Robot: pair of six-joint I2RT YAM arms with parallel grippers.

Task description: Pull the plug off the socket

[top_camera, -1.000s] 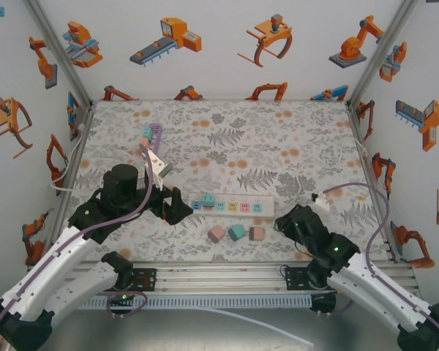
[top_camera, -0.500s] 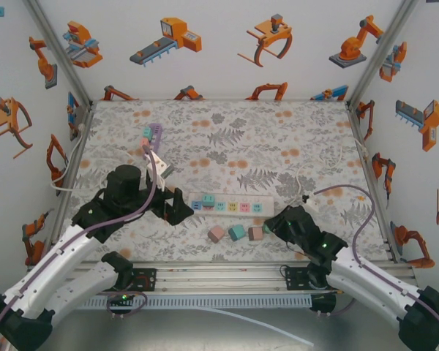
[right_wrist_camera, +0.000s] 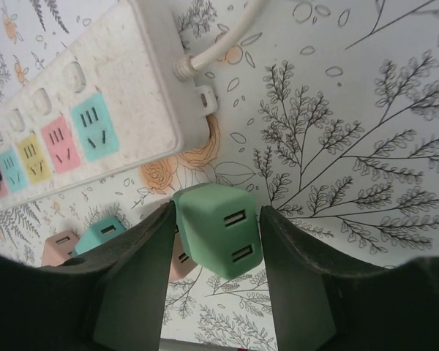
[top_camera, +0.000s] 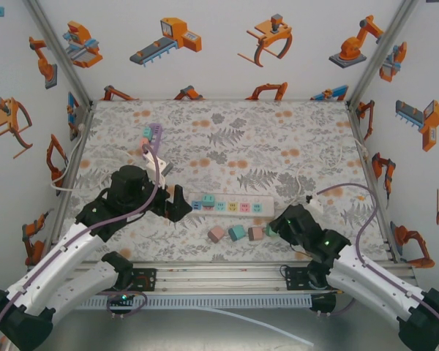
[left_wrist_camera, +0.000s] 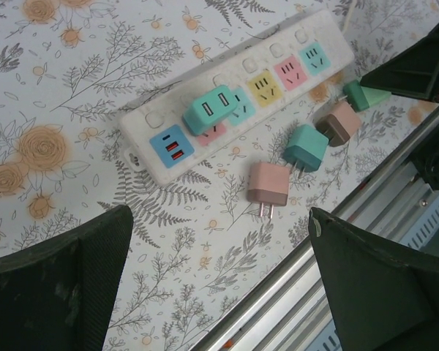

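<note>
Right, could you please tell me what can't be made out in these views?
- Right wrist: whether the right gripper grips the green plug or merely flanks it; contact is unclear.
- Right wrist: the cord runs off the top edge.
- Left wrist: the teal plug has its prongs hidden inside the strip.

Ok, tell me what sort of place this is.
Probably a robot test booth: walls printed with orange robot cartoons, metal frame posts at the corners, and a floral-covered table with a power strip and loose plugs.
</note>
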